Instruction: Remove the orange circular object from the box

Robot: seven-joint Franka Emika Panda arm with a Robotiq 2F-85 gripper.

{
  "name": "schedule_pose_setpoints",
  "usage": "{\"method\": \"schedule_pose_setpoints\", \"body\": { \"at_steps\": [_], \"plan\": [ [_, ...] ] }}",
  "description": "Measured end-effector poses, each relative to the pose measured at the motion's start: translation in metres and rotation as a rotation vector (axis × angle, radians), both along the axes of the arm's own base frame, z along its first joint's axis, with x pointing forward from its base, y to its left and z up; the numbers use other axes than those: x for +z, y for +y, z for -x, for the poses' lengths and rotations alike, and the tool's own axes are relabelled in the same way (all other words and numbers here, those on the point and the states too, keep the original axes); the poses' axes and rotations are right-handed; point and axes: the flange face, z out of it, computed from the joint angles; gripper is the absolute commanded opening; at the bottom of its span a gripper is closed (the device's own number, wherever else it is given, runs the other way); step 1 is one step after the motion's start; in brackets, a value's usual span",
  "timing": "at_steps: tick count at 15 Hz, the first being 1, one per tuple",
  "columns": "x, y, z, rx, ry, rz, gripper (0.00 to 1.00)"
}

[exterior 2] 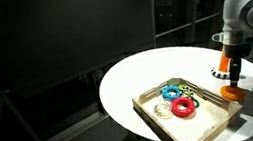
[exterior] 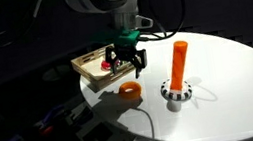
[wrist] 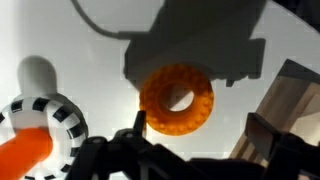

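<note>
Our released gripper point(exterior: 127, 64) hangs over the ring point(exterior: 130, 91) (near the box point(exterior: 88, 74)); swinging right carelessly could topple the peg point(exterior: 177, 65).

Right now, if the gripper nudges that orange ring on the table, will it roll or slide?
Probably slide: the orange ring lies flat on the white table, so rolling seems unlikely. It looks small and rigid, likely light.

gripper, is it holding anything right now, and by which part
Nothing is held. The gripper hangs open above the orange circular object, which lies flat on the table, outside the box.
</note>
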Motion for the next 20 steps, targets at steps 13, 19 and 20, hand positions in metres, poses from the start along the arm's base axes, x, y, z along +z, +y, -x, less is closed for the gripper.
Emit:
{"method": "schedule_pose_setpoints", "body": {
  "at_steps": [13, 19, 20],
  "plan": [
    [0.08, 0.03, 0.008, -0.169, -0.125, 0.022, 1.0],
    [0.119, 0.038, 0.021, -0.225, -0.143, 0.119, 1.0],
    [0.124, 0.039, 0.023, -0.228, -0.142, 0.126, 1.0]
  ]
}}
